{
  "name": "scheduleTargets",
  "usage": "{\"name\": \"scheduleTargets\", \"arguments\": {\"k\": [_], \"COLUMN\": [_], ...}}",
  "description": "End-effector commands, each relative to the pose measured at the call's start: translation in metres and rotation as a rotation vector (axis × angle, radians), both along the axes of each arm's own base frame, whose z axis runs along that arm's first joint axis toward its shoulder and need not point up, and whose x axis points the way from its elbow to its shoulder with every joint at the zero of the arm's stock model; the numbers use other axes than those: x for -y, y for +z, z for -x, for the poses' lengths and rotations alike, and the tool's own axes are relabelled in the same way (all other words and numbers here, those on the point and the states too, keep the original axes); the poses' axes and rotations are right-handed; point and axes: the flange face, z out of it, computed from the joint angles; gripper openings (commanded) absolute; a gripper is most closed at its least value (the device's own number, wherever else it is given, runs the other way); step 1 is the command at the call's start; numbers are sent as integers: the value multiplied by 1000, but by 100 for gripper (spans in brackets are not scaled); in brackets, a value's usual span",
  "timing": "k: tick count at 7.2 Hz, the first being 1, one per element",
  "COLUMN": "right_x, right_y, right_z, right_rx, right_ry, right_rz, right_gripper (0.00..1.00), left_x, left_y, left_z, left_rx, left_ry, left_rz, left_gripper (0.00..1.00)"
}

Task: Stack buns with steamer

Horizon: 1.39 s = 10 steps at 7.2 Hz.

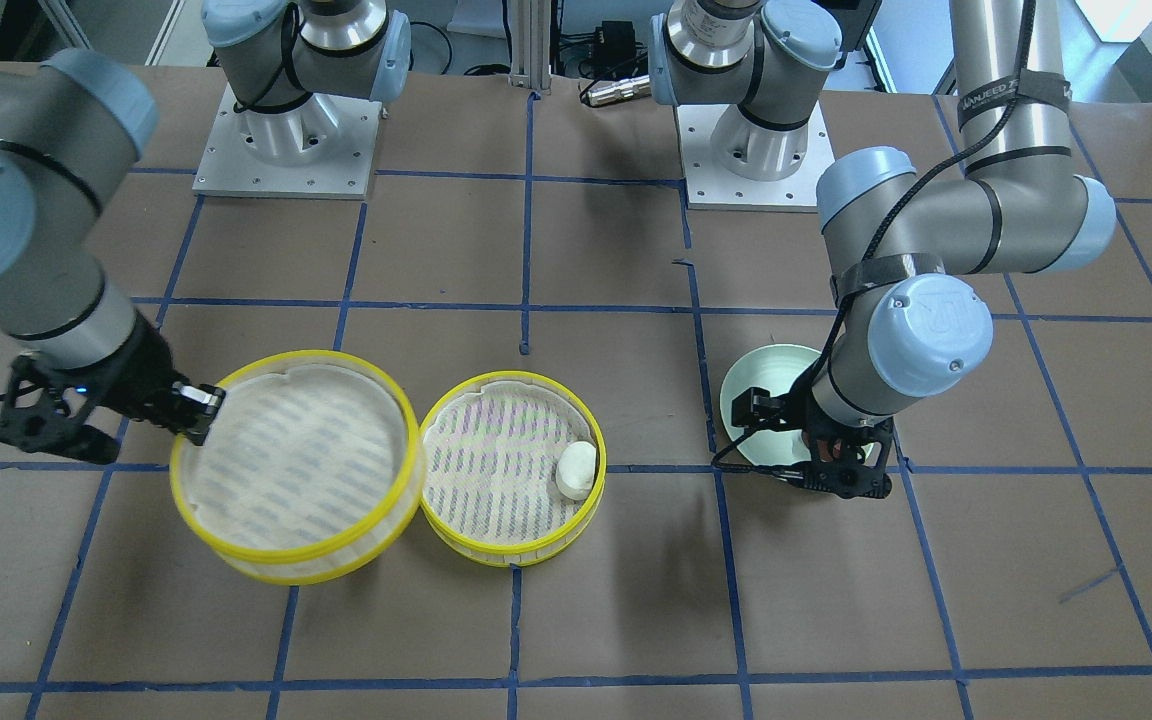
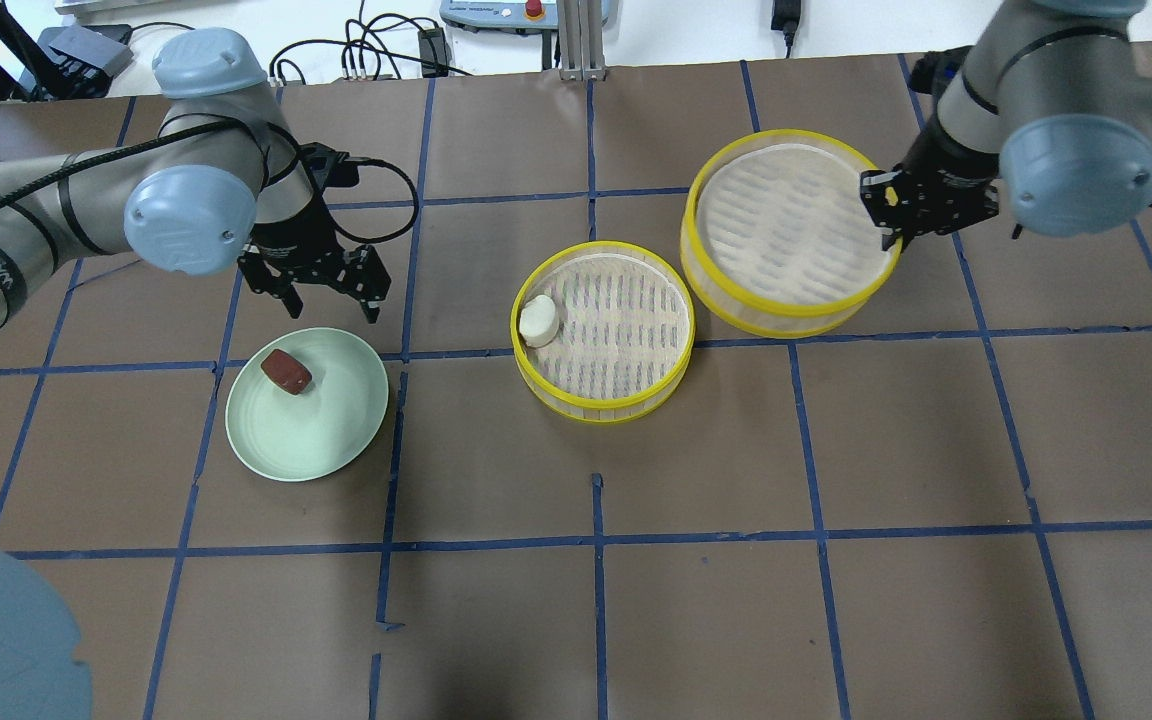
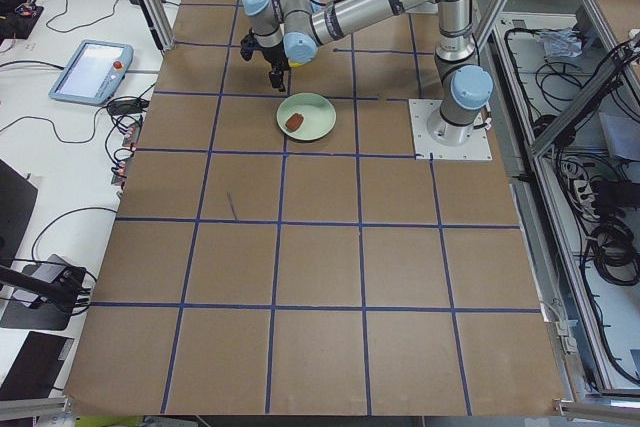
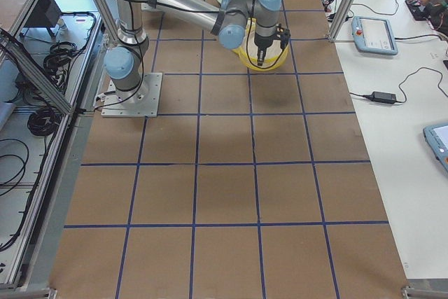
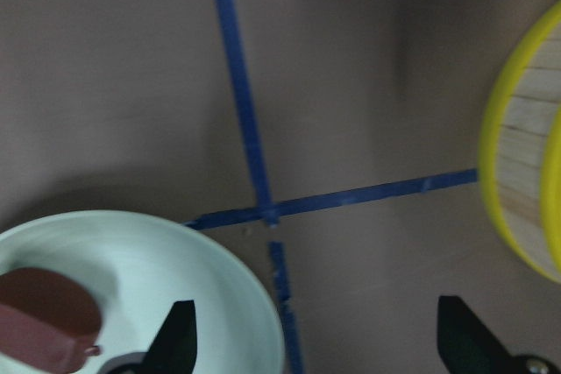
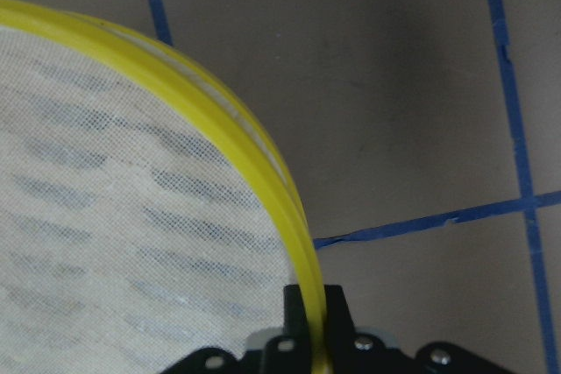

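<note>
right fingers [image 6: 335, 306] clamped on the empty steamer tray [image 2: 796, 318] rim at 3 o'clock. left fingers [image 2: 368, 292] spread apart above the green plate [image 2: 306, 440] bearing the brown bun [image 2: 286, 371]. white bun [image 2: 540, 320] sits at 9 o'clock inside the other steamer tray [image 2: 601, 405] on the tabletop [image 2: 576, 600].

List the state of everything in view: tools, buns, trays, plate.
left tool: open, empty, above the green plate edge.
right tool: shut on the large steamer tray rim.
large steamer tray: empty, held well above the table.
small steamer tray: on the table, holds one bun.
white bun: in the small steamer tray, against its wall.
brown bun: on the green plate, not gripped.
</note>
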Motion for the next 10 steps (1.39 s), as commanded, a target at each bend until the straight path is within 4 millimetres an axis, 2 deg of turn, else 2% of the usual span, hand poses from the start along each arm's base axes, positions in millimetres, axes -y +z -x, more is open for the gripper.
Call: {"name": "scheduleTargets", "arguments": {"k": [1,2,3,4,5,6,7,8,9,10], "right_x": [-22,-26,-36,-38,-38,-35,-35,-33,-32,-32], "right_y": [-3,-12,-35,-41,-43,-44,-47,-51,-54,-53], "right_z": [-114,-145,-166,-171,-172,-173,-175,-179,-179,-179], "right_rx": [4,-2,-83,-97,-96,-92,-83,-41,-42,-42], "right_ry": [-86,-103,-67,-59,-55,-56,-54,-56,-57,-57], "right_rz": [-13,-28,-68,-80,-83,-80,-85,-95,-101,-99], "right_gripper": [8,8,8,8,9,9,9,9,9,9], "left_x": [-4,-7,-6,-6,-20,-29,-27,-23,-19,-15], "left_y": [-20,-37,-54,-64,-81,-94,-92,-88,-78,-65], "left_z": [-26,-29,-29,-31,-28,-25,-25,-26,-27,-26], "left_rx": [174,202,202,200,174,151,153,158,162,152], "left_ry": [-28,-34,-32,-21,-19,-17,-24,-31,-31,-26], "left_rz": [-57,-80,-76,-76,-110,-123,-115,-106,-85,-66], "left_gripper": [96,95,90,90,85,69,53,27,21,18]}}
